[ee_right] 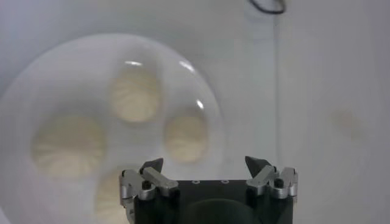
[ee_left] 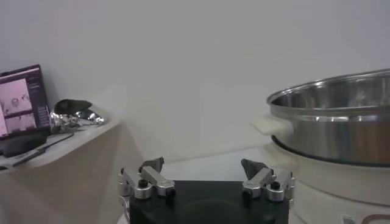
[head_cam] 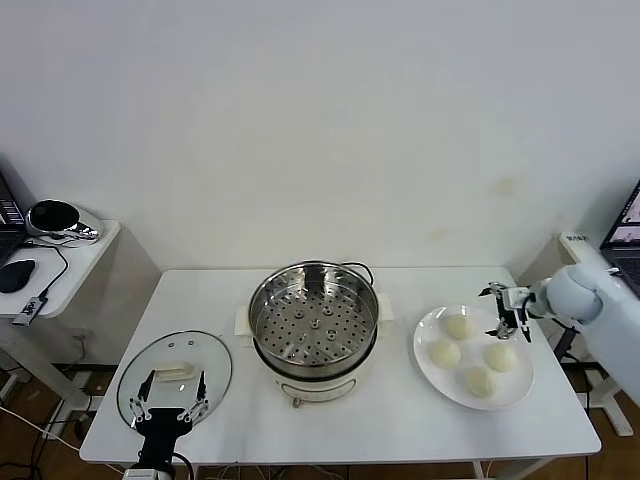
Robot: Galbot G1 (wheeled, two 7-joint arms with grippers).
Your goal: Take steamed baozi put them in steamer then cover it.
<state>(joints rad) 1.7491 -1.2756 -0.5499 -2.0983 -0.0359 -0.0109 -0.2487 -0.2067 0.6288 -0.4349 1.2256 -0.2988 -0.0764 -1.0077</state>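
The steamer (head_cam: pixel 314 325), a shiny steel pot with a perforated tray on a white base, stands uncovered at the table's middle; it also shows in the left wrist view (ee_left: pixel 332 115). The cover (head_cam: pixel 175 375), a glass lid with a cream handle, lies flat at the front left. Four baozi (head_cam: pixel 457 326) lie on a white plate (head_cam: pixel 520 385) at the right, also in the right wrist view (ee_right: pixel 186 137). My right gripper (head_cam: pixel 508 312) (ee_right: pixel 205 164) is open and empty above the plate's far right part. My left gripper (head_cam: pixel 165 400) (ee_left: pixel 202 165) is open and empty at the cover's near edge.
A side table (head_cam: pixel 70 255) at the left carries a silvery device (head_cam: pixel 60 218), a mouse (head_cam: pixel 15 275) and a laptop (ee_left: pixel 21 106). Another laptop (head_cam: pixel 625 235) stands at the right edge. A black cord (head_cam: pixel 355 268) runs behind the steamer.
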